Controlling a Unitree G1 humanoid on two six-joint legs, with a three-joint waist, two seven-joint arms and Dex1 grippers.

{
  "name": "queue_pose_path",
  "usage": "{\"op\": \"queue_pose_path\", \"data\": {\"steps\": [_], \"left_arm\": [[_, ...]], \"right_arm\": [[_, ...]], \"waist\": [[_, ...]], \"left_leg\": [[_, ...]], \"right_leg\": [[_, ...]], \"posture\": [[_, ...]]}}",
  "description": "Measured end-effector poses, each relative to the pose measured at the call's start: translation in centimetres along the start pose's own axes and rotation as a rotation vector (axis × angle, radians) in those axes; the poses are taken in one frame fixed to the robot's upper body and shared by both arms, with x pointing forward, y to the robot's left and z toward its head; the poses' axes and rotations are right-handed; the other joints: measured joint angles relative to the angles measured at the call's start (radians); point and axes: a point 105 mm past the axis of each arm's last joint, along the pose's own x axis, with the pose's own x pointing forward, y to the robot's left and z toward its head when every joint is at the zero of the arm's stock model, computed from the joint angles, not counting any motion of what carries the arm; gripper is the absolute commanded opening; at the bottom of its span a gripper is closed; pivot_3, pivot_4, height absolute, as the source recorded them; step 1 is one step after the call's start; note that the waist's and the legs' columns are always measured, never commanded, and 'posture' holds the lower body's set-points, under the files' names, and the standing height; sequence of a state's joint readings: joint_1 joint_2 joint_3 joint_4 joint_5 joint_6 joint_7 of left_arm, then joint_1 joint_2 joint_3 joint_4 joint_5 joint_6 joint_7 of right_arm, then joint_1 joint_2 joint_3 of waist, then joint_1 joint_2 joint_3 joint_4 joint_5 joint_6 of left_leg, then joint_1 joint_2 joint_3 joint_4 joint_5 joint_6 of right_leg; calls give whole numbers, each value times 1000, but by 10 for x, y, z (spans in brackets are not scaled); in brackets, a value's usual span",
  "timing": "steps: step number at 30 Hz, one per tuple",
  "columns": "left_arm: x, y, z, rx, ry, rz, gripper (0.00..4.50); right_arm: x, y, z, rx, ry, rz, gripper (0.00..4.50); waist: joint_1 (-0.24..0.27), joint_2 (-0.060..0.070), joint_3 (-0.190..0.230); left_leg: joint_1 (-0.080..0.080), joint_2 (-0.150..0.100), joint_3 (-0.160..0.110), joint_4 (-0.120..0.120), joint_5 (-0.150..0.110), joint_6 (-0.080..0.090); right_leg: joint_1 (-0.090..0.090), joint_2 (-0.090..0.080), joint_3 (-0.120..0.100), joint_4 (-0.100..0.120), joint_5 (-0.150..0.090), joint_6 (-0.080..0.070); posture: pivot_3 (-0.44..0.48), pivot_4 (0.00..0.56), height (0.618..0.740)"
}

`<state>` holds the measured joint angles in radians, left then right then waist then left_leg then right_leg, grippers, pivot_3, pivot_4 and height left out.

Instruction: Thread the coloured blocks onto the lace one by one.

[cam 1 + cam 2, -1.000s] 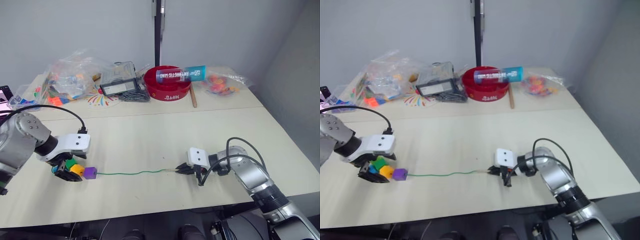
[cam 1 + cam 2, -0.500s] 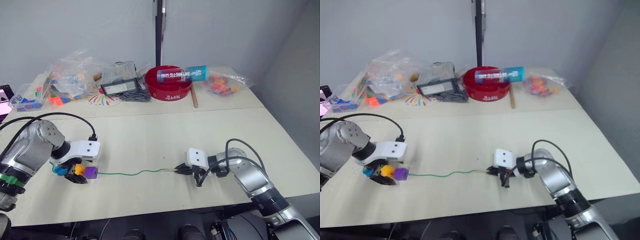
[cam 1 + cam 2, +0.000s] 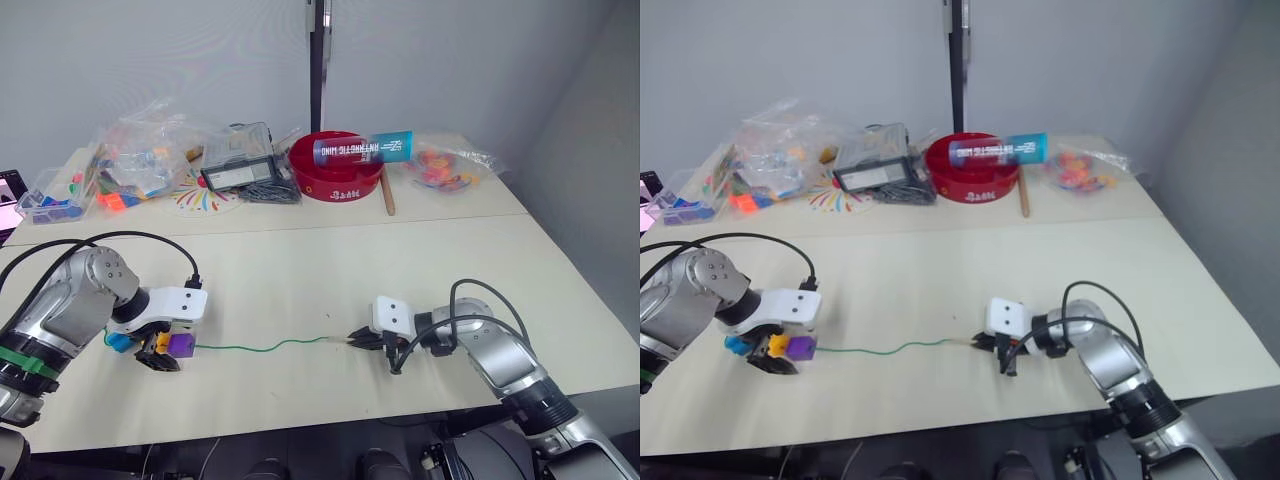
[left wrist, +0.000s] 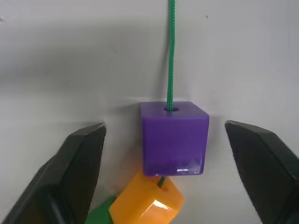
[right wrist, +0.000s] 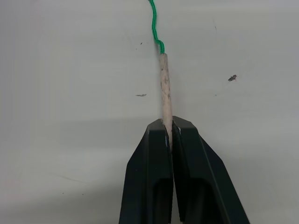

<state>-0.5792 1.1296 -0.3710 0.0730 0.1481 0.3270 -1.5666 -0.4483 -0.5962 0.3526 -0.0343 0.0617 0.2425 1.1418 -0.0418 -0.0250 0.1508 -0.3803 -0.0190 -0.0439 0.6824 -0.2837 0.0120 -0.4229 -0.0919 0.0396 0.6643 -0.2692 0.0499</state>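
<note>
Spanning the scene, table: pale top on which my two arms work; bags of toys, a red bowl and a tube lie along its far side.
Left gripper: my fingers stand spread wide, one on each side of the purple block, touching neither face.
Right gripper: my jaws are pressed together, pinching the pale stiff tip of the lace, which juts out beyond them.
Lace: thin green string lying on the table, running from my right gripper across to the blocks at my left.
Purple block: threaded, the lace entering the hole in its face.
Orange-yellow block: next on the lace, touching the purple one, tilted.
Green block: a corner shows beside the orange-yellow one.
Blue block: just beside the cluster, under my left wrist.
</note>
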Motion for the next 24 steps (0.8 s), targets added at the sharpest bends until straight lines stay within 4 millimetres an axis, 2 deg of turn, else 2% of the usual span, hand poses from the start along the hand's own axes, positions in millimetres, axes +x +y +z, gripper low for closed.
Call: {"op": "queue_pose_path", "data": {"steps": [2,6,16,24], "left_arm": [[1,-1,1,4,-2,1,2331],[2,-3,2,15,-5,-4,1192],[2,-3,0,61,-1,-3,1193],[1,2,-6,83,15,12,1193]], "right_arm": [[0,0,0,0,0,0,0],[0,0,0,2,1,-1,0],[-2,0,-2,-1,9,6,0],[-26,-7,-16,-17,75,-2,0]], "waist": [[0,0,0],[0,0,0],[0,0,0],[3,0,0]], "left_leg": [[0,0,0,0,0,0],[0,0,0,0,0,0],[0,0,0,0,0,0],[0,-1,0,1,0,0]], "right_leg": [[0,0,0,0,0,0],[0,0,0,0,0,0],[0,0,0,0,0,0],[1,-1,0,0,0,0]], "posture": [[0,150,740],[0,150,740],[0,150,740],[0,150,740]]}}
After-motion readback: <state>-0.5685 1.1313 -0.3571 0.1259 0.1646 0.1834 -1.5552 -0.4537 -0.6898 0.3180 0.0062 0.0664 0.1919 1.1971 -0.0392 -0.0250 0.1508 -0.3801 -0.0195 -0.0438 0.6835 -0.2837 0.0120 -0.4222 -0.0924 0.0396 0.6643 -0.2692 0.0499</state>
